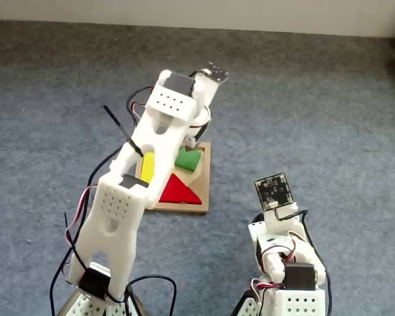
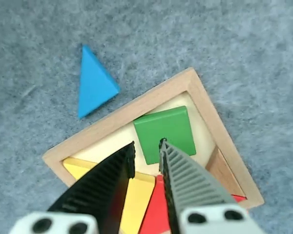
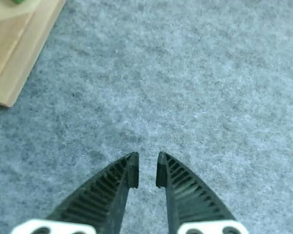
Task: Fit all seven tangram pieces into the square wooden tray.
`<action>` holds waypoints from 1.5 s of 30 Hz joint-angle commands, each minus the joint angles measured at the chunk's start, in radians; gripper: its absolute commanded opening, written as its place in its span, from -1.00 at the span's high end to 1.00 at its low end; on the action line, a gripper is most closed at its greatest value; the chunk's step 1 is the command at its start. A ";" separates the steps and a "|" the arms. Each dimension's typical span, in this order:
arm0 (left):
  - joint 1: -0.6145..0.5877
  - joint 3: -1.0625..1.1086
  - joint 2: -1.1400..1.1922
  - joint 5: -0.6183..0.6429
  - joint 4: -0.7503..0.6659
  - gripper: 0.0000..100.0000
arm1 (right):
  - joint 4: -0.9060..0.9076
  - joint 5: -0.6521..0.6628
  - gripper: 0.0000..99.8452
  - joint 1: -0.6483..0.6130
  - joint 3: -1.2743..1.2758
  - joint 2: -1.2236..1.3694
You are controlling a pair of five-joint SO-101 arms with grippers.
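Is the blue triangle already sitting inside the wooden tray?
No, the blue triangle lies on the grey carpet, apart from the outer rim of the wooden tray.

One tray (image 2: 151, 100), four coloured pieces
One green square (image 2: 166, 131), one yellow piece (image 2: 136, 195), one red triangle (image 2: 154, 214), one blue triangle (image 2: 94, 83)

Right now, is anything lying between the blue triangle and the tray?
Nothing visible does: bare carpet separates the blue triangle from the tray's nearest rim. The left gripper hangs above the green square in the tray.
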 commanded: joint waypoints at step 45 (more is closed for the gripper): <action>0.071 0.346 -0.328 -0.419 0.031 0.99 | -0.024 0.012 0.85 0.016 0.113 -0.016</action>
